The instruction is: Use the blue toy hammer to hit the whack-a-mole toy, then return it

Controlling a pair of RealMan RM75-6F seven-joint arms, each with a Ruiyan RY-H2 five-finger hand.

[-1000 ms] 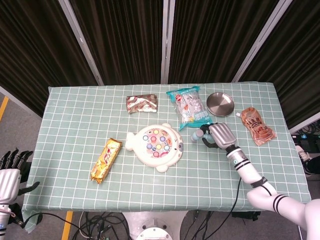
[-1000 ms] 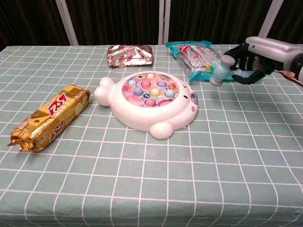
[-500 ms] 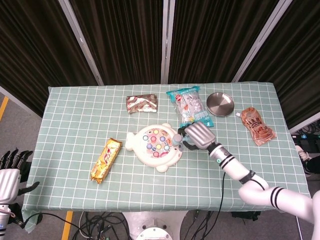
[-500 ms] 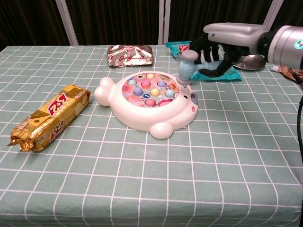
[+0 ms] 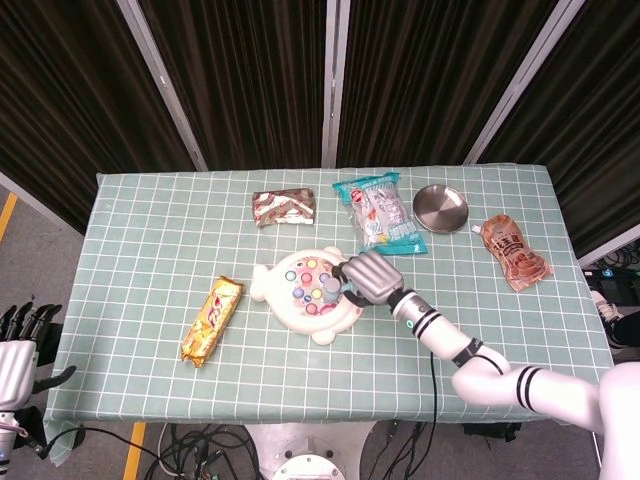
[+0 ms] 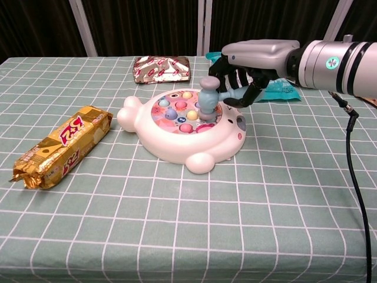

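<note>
Table (image 5: 150,240) has a green checked cloth, dark curtains behind.

White whack-a-mole toy (image 5: 305,305) sits near table centre, coloured pegs on top; chest view shows it too (image 6: 177,144).

Right hand (image 5: 368,276) is over the toy's 3 o'clock edge, arm running off toward 4 o'clock. Fingers are wrapped round the handle of the blue toy hammer (image 6: 207,100). In the chest view the same hand (image 6: 250,71) holds the hammer head-down, with the head at or just above the pegs on the toy's right side; can't tell if it touches.

Left hand (image 5: 20,340) is off the table at 8 o'clock, low at the frame edge, fingers spread, holding nothing.

Teal snack bag (image 5: 378,212) lies at 1 o'clock from the toy. Gold snack pack (image 5: 211,319) lies at 9 o'clock, well apart. Orange pouch (image 5: 515,251) is near the right table edge, 3 o'clock. Brown wrapper (image 5: 283,206) sits at 11 o'clock. Steel dish (image 5: 441,208) sits just beside the teal bag, at its 3 o'clock.
</note>
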